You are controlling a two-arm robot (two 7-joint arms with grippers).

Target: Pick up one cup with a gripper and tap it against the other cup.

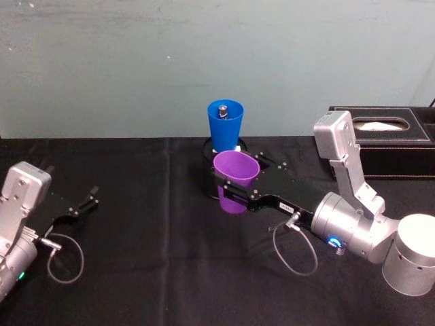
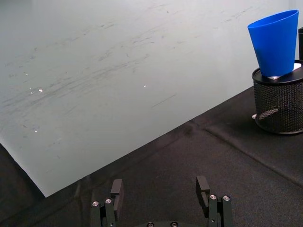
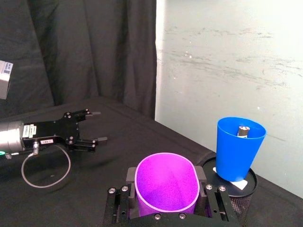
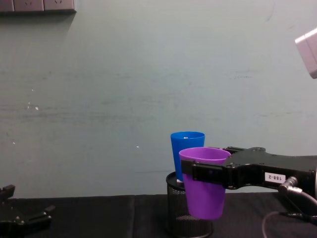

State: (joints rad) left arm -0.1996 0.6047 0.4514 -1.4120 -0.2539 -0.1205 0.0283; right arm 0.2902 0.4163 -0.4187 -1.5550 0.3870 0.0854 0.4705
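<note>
Right now the right claw (image 1: pixel 234 193) is clamped on the purple tumbler (image 1: pixel 236 168), one flat jaw on each side of its wall below the rim, holding it upright and clear of the black-draped worktop (image 1: pixel 149 258). From the chest the purple tumbler (image 4: pixel 204 201) hangs in front of the black mesh holder (image 4: pixel 176 218), its rim lower than that of the blue tumbler (image 4: pixel 184 144). The blue tumbler (image 1: pixel 225 129) stands upright on top of the mesh holder (image 2: pixel 279 109), with a small dark cylinder showing inside it. In the right wrist view a gap separates the purple tumbler (image 3: pixel 165 182) from the blue one (image 3: pixel 238 151). The left claw (image 1: pixel 88 198) sits low at the robot's left, well apart from both cups, its jaws apart and holding nothing. A black tissue box (image 1: pixel 394 146) lies at the far right of the worktop
</note>
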